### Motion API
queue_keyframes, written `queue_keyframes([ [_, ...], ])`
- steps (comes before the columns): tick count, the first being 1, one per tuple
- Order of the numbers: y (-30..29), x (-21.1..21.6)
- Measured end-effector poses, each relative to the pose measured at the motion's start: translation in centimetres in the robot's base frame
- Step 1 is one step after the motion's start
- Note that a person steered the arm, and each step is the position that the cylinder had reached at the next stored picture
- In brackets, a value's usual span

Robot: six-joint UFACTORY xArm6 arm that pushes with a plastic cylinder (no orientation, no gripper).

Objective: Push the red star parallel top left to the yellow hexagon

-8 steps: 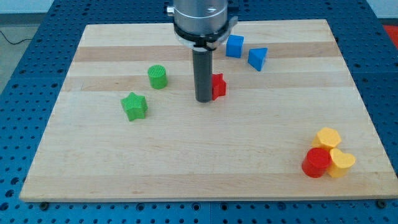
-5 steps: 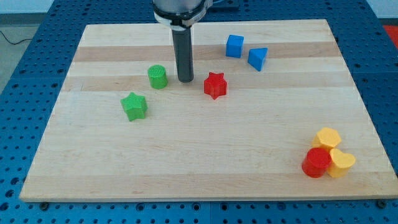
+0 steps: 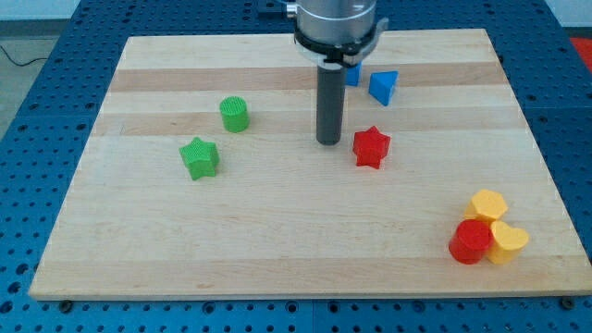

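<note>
The red star [image 3: 371, 146] lies a little right of the board's middle. My tip [image 3: 328, 141] stands just to its left, a small gap apart. The yellow hexagon [image 3: 487, 203] sits at the view's lower right, touching a red cylinder [image 3: 471, 241] and a yellow heart-like block [image 3: 508, 240]. The red star is up and to the left of the yellow hexagon, well apart from it.
A green cylinder [image 3: 235, 114] and a green star [image 3: 200, 157] lie at the view's left. A blue cube [image 3: 352, 74], partly hidden behind the rod, and a blue triangle [image 3: 384, 86] lie near the top. The wooden board [image 3: 277, 250] rests on a blue perforated table.
The red star has moved right and slightly down, toward the yellow hexagon. My tip went left of the star, then swept right and now stands beside the star's left.
</note>
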State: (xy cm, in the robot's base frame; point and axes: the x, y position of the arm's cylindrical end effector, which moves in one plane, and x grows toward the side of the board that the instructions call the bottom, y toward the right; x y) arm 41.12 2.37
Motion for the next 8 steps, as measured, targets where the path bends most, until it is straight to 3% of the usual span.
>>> queue_keyframes([
  [1,2.0,0.1],
  [3,8.8,7.4],
  [8,12.7,9.2],
])
